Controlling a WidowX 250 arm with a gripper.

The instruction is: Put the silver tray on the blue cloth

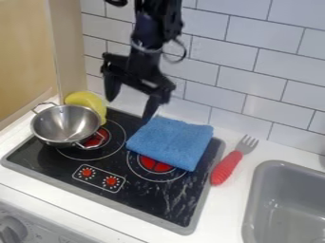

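Note:
The black gripper (131, 103) hangs over the back of the stove, between the metal pan and the cloth, its two fingers spread wide with nothing between them. To its lower left, a round silver pan (63, 124) with two wire handles stands upright on the left burner. The folded blue cloth (171, 142) lies on the right side of the stove and partly covers the right burner. The gripper's right fingertip is near the cloth's back left corner; whether it touches cannot be told.
Behind the pan is a yellow object (89, 103). A fork with a red handle (227, 167) lies right of the black stove (146, 199). At the right is a grey sink (252, 209). White tiles (251, 38) back the counter, with a wooden panel (25, 57) at the left.

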